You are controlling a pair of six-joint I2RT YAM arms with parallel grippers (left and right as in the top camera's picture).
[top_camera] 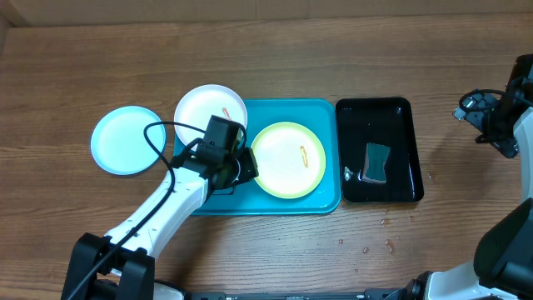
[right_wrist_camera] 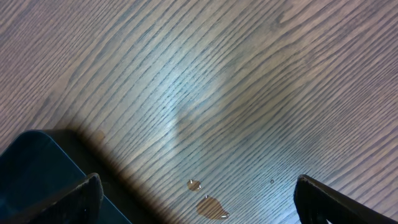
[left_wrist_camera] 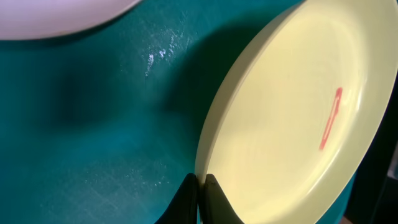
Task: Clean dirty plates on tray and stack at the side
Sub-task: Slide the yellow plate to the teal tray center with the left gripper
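The yellow-green plate (top_camera: 288,160) is held up over the turquoise tray (top_camera: 330,200) with an orange-red smear on it. My left gripper (top_camera: 246,163) is shut on that plate's left rim; in the left wrist view the fingers (left_wrist_camera: 200,186) pinch the rim of the plate (left_wrist_camera: 292,124). The white plate (top_camera: 200,107), with a small red smear, overlaps the tray's upper left corner. The pale blue plate (top_camera: 127,139) lies on the table left of the tray. My right gripper (top_camera: 500,125) is open and empty at the far right, above bare wood (right_wrist_camera: 199,205).
A glossy black tray (top_camera: 400,192) right of the turquoise tray holds a dark sponge (top_camera: 376,162) and some water; its corner shows in the right wrist view (right_wrist_camera: 31,168). Water drops (right_wrist_camera: 208,205) lie on the wood near it.
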